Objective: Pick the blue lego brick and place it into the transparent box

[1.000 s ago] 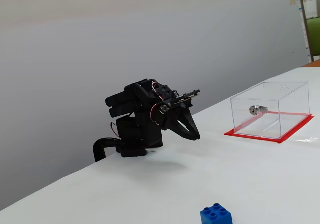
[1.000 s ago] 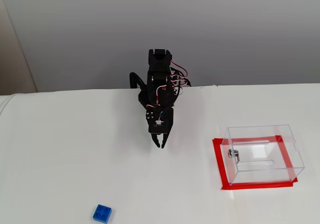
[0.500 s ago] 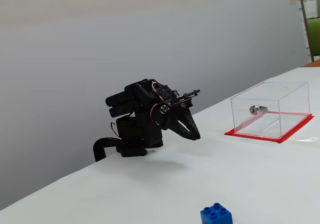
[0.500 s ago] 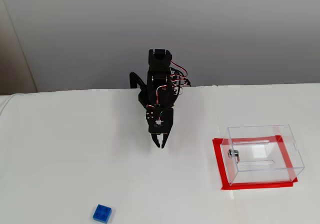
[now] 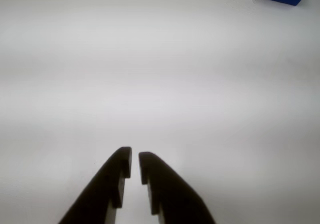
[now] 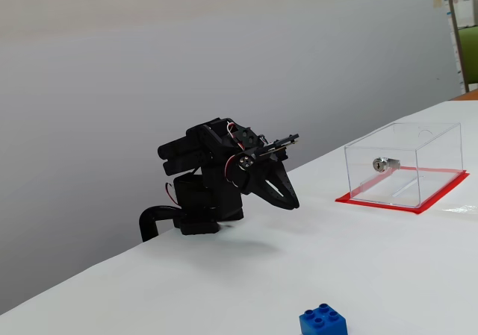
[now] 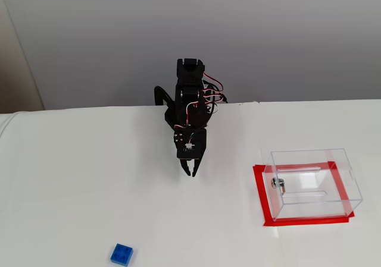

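Nothing's moved since the earlier frame, far as I can see: my arm is folded up at the back of the white counter (image 7: 89,184). My black claw (image 5: 135,159) points down with only a thin gap between the tips, holding nothing. That small bright blue studded lego brick (image 7: 121,254) sits well apart from it near the front edge, top right in my wrist view. Over on the right in both fixed views, the clear plastic box with the red base rim (image 7: 312,184) stands apart too.

Light was bright, even and diffuse in all 3 views, leaving only faint soft shadows on the white counter (image 7: 89,189). The wrist view was soft and hazy, its dark jaws blurred; both fixed views were sharp.
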Available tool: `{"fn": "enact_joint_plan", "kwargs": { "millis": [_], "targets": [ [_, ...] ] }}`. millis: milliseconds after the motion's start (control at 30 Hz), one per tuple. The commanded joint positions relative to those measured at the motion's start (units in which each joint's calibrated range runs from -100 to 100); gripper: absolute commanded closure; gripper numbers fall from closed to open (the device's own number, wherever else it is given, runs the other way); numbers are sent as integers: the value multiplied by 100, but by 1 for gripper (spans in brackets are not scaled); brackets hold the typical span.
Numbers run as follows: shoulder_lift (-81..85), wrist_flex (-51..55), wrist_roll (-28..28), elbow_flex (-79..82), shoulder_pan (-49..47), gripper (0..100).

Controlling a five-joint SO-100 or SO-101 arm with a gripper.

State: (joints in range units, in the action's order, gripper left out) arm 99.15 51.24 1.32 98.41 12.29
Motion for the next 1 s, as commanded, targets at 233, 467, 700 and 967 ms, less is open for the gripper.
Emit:
{"fn": "enact_joint_plan", "kwargs": {
  "millis": [233,467,700,967],
  "targets": [
    [51,2,4,77,62,98],
    [0,-94,-17,-67,-212,98],
    [-1129,-825,-17,-863,-397,98],
    [-2902,-886,-22,-2689,-338,98]
  ]
}}
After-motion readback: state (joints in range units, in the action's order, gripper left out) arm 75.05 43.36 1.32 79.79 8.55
